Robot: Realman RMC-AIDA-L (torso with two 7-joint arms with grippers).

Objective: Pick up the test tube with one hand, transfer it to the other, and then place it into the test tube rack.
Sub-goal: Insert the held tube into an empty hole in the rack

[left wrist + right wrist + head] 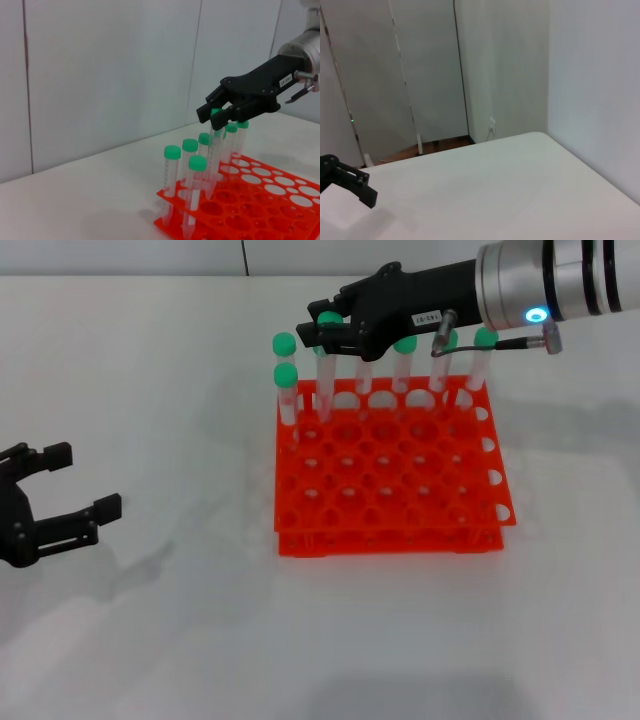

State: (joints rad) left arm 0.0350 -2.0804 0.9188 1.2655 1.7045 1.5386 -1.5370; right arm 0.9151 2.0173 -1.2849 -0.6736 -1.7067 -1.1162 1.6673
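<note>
My right gripper (318,325), black with a small white label, reaches in from the upper right over the back row of the orange-red test tube rack (385,540). It is shut on the green cap of the test tube (322,390), which hangs upright with its lower end at a hole in the second row from the back. The left wrist view shows the same grip: the right gripper (212,116) pinching the cap, with the test tube (214,150) running down to the rack (235,200). My left gripper (85,480) rests open and empty near the table's left edge.
Several other green-capped tubes stand in the rack: two at its back left corner (286,390) and more along the back row (405,360) (485,355). The rack's front rows of holes are bare. White table lies around it, with a wall behind.
</note>
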